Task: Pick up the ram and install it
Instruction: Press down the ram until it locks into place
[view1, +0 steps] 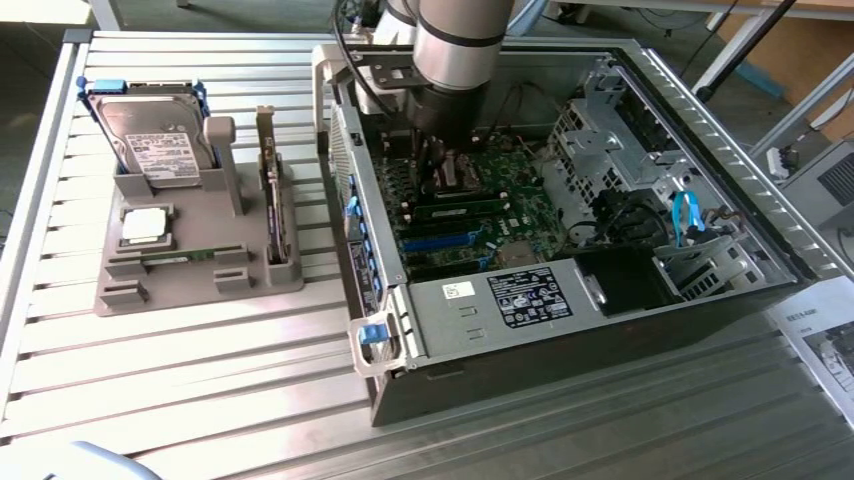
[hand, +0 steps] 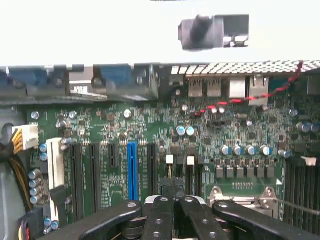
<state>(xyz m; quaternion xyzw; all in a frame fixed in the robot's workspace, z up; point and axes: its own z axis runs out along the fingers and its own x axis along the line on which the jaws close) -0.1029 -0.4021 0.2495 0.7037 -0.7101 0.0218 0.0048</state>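
My gripper (view1: 445, 172) hangs inside the open computer case (view1: 387, 250), above the green motherboard (view1: 514, 165). In the wrist view its black fingers (hand: 159, 215) are pressed together at the gripper's tip (hand: 174, 201), and nothing shows between them. Below the tip lies board between the long card slots and the processor socket (hand: 245, 192). Off to the exterior view's left, a narrow dark-green strip (view1: 178, 258) sits edge up in the rear of the two long grooves of the grey holder (view1: 134, 295). It looks like the ram, well away from the gripper.
The holder also carries a silver hard drive (view1: 150, 140), a pale square chip (view1: 144, 225) and an upright card (view1: 274, 215). Inside the case are a labelled power supply (view1: 527, 295), a blue cable (view1: 687, 215) and a blue slot (hand: 132, 170). Case walls ring the board.
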